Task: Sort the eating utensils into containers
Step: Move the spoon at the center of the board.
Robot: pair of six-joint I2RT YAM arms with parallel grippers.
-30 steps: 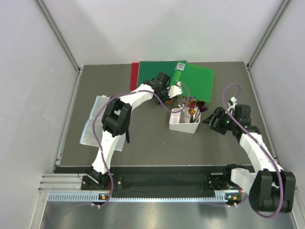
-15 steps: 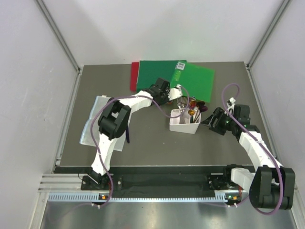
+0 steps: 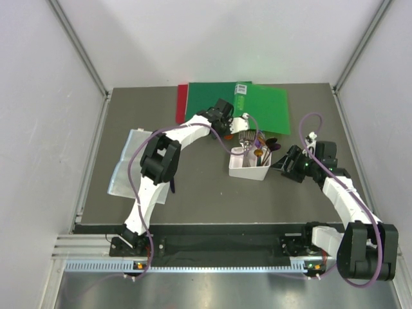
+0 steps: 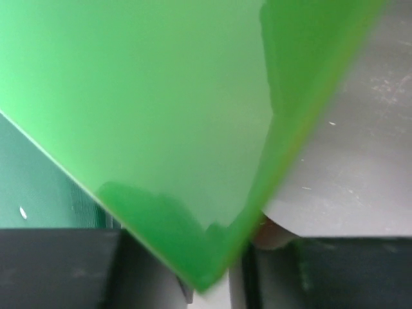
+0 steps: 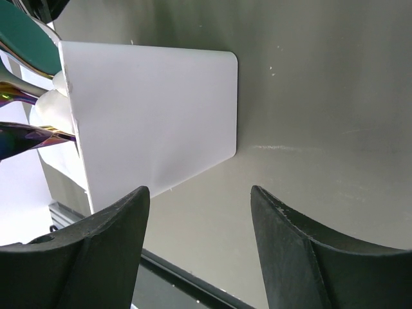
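Note:
The white bin (image 3: 248, 166) stands mid-table with several eating utensils (image 3: 260, 145) sticking out of its far end, silver, orange and purple. A slim dark blue utensil (image 3: 172, 187) lies beside the left arm. My left gripper (image 3: 241, 122) is low over the near corner of the light green folder (image 3: 265, 106). In the left wrist view that folder's corner (image 4: 193, 129) fills the frame and reaches down between the blurred jaws (image 4: 212, 283). My right gripper (image 3: 288, 165) stands open just right of the bin. Between its fingers (image 5: 198, 196) is only bare table, with the bin's wall (image 5: 154, 116) ahead.
A dark green folder (image 3: 209, 96) and a red folder (image 3: 181, 103) lie under the light green one at the table's back. A clear plastic sheet (image 3: 129, 164) lies at the left. A teal spoon (image 5: 26, 35) and rainbow-metallic handles (image 5: 26, 135) poke out past the bin's edge.
My left gripper has shifted right along the green folder's near edge and its jaws have narrowed around the corner. The right gripper has stayed by the bin.

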